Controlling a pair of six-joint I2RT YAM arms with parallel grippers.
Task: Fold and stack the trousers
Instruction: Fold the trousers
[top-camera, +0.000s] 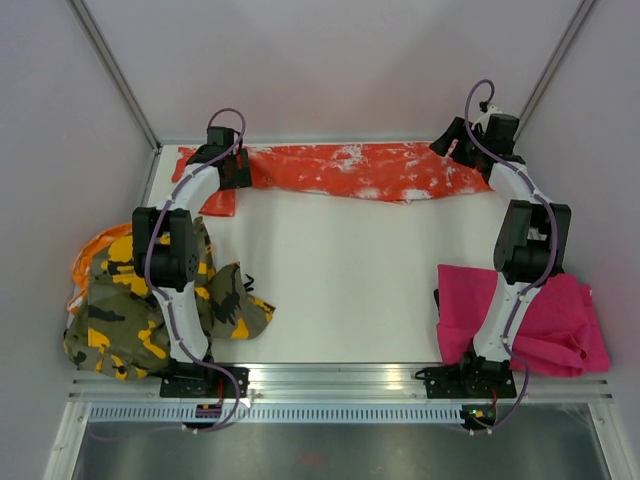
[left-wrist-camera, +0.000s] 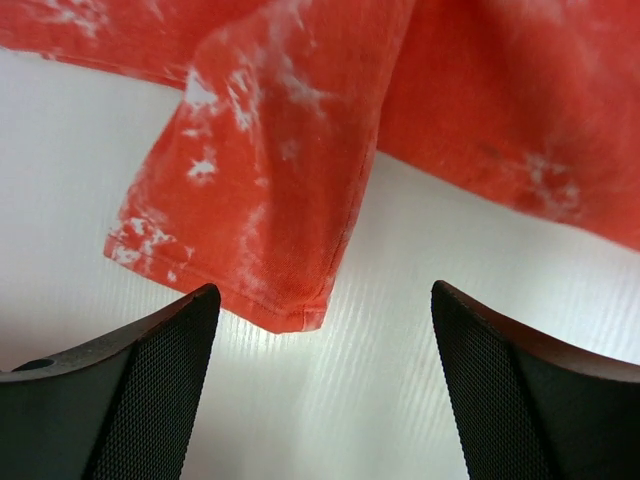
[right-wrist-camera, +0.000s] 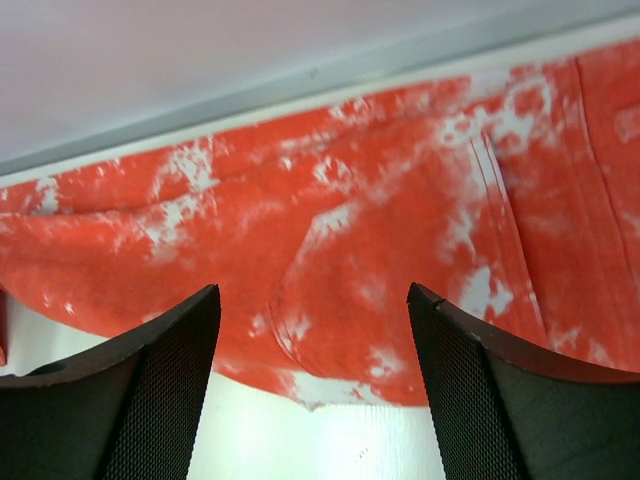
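Observation:
Orange-red trousers (top-camera: 350, 172) with white splatter lie stretched flat along the table's far edge. My left gripper (top-camera: 232, 172) hovers at their left end, open, with a leg hem (left-wrist-camera: 262, 220) just beyond its empty fingers (left-wrist-camera: 150, 390). At the right end my right gripper (top-camera: 458, 148) is open above the waist part (right-wrist-camera: 400, 270), nothing between its fingers (right-wrist-camera: 470, 400). Camouflage trousers (top-camera: 140, 300) lie bunched at the near left under the left arm. Pink trousers (top-camera: 555, 320) lie folded at the near right under the right arm.
A metal rail (top-camera: 340, 378) runs along the near edge with both arm bases on it. Walls enclose the table (top-camera: 340, 280) on the left, back and right. An orange strip (top-camera: 85, 265) shows under the camouflage pile.

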